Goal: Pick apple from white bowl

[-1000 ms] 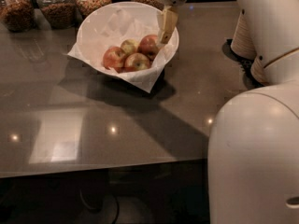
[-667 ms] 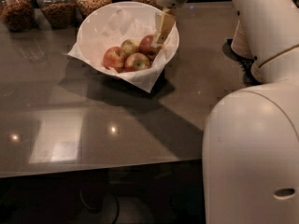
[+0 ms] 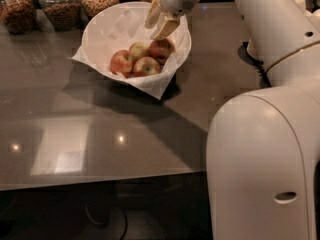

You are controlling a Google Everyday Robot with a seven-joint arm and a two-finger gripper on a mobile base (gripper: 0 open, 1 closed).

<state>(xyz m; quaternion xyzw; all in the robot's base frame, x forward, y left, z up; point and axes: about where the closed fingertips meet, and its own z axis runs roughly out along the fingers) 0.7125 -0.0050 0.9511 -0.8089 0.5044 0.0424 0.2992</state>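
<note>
The apple (image 3: 161,49) lies in the white bowl (image 3: 102,26) just below the claw (image 3: 160,26), on the side of the fruit pile nearest it. It is a large round fruit with tan skin and a brownish-red blush. The claw hangs over the bowl's far right part, its two pale fingers (image 3: 168,27) pointing down toward the apple. They stand slightly apart with nothing between them, their tips a little above the fruit and not touching it.

Three more apples sit close against it. Below and to the left of the claw, a smaller pale yellow apple (image 3: 139,49) touches the task apple's left side. Further out on the same side is a redder apple (image 3: 121,61). A yellow-red apple (image 3: 146,66) lies in front of the others, toward the near rim.

Crinkled white paper (image 3: 152,84) lines the bowl, and its corners poke out over the rim on the near and left sides.

The bowl rests on a glossy grey-brown desk (image 3: 75,134). Beyond the bowl, left of the claw along the desk's back edge, stand glass jars (image 3: 61,6) filled with dry brown foods. The white arm (image 3: 272,29) rises from the claw to the right, and the robot's rounded white body (image 3: 260,164) fills the near right corner.
</note>
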